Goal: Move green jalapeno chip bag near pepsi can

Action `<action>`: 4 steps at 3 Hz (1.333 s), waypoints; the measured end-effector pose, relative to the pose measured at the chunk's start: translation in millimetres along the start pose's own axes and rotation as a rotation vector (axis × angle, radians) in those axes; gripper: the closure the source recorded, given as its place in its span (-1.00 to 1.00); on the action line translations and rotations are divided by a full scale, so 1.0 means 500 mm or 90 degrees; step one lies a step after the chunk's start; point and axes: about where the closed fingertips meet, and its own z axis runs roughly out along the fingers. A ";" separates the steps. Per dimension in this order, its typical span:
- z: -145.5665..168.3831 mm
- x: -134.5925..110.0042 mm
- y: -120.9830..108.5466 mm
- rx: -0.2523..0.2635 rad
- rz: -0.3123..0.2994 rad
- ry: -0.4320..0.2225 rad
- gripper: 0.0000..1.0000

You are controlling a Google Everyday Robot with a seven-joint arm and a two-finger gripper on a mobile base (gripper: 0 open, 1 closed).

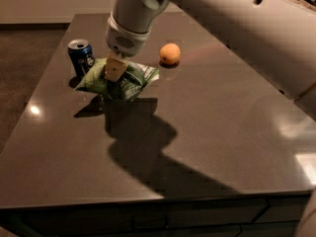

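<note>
The green jalapeno chip bag [129, 82] is crumpled, light green with white patches. It hangs just above the dark table, right beside the pepsi can [81, 58], a dark-blue can with a silver top at the left. My gripper [114, 71] comes down from above and is opening at the bag's top middle. The bag's left corner reaches almost to the can's base.
A round orange fruit [170, 54] sits to the right of the bag. The dark grey table [212, 142] has its front edge near the bottom and its left edge close to the can. My white arm [237, 28] crosses the upper right.
</note>
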 end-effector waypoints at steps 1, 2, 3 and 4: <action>0.018 -0.029 -0.005 -0.003 0.002 -0.005 0.16; 0.040 -0.044 -0.014 -0.009 0.003 -0.002 -0.30; 0.041 -0.045 -0.012 -0.009 0.002 -0.002 -0.76; 0.042 -0.047 -0.011 -0.009 0.001 -0.002 -1.00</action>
